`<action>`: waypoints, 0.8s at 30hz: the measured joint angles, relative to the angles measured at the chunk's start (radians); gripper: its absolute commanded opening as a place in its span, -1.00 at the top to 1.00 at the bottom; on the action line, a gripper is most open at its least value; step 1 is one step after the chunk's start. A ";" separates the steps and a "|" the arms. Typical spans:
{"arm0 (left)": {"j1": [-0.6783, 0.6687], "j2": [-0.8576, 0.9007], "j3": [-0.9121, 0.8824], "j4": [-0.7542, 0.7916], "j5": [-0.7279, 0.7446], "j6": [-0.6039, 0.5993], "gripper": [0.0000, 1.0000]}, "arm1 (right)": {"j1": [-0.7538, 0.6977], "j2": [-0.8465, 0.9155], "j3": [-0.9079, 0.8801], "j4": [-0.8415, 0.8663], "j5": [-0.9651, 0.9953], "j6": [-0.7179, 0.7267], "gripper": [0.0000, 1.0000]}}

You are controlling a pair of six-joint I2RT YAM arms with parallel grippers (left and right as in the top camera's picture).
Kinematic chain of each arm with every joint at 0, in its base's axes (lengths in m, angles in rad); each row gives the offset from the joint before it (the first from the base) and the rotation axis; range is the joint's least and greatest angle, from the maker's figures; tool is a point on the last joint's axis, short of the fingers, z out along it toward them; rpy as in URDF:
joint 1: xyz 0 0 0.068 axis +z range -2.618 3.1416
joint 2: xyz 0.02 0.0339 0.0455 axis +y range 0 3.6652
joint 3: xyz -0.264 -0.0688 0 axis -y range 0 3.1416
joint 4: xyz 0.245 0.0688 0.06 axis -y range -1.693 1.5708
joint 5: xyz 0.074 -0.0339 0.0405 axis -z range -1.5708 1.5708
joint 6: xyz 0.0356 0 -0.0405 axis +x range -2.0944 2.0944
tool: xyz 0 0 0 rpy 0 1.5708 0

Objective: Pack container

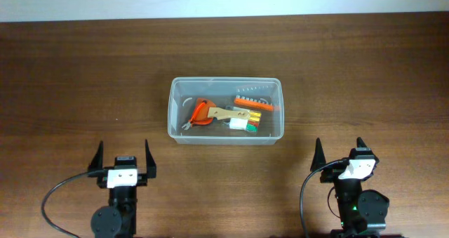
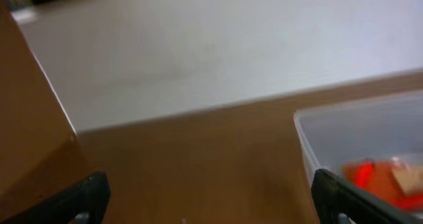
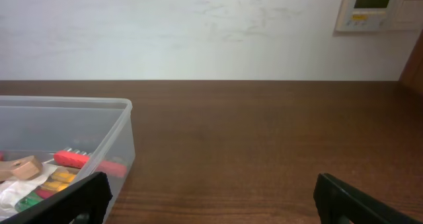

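Container (image 1: 170,111) sitting ahead of left gripper (image 1: 123,154) and right gripper (image 1: 340,149), between them, pliers (image 1: 200,115) and bit set (image 1: 255,102) lying inside. Both grippers hanging well short of it, jaws spread, holding nothing. Packing seemingly finishing (no loose item showing outside); next move probably calling only for parking arms.

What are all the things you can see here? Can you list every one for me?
container: one, clear plastic, middle of the table
pliers: one, orange handles, left inside the container
wooden-handled tool: one, pale wood, middle of the container
bit holder: one, orange strip, back right inside the container
small case: one, clear with coloured bits, front right inside the container
table: one, brown wood
wall panel: one, white, on the wall
left gripper: one, black fingers, open, empty
right gripper: one, black fingers, open, empty
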 measured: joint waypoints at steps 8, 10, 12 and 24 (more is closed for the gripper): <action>0.000 0.000 -0.001 -0.082 0.018 0.003 -0.98 | 0.000 0.000 0.000 0.000 0.000 0.000 -0.97; 0.000 0.000 -0.001 -0.085 0.031 0.003 -0.98 | 0.000 0.000 0.000 0.000 0.000 0.000 -0.97; 0.000 0.000 -0.001 -0.087 0.045 0.003 -0.99 | 0.000 0.000 0.000 0.000 0.000 0.000 -0.97; 0.000 0.000 -0.001 -0.089 0.064 0.003 -0.99 | 0.000 0.000 0.000 0.000 0.000 0.001 -0.97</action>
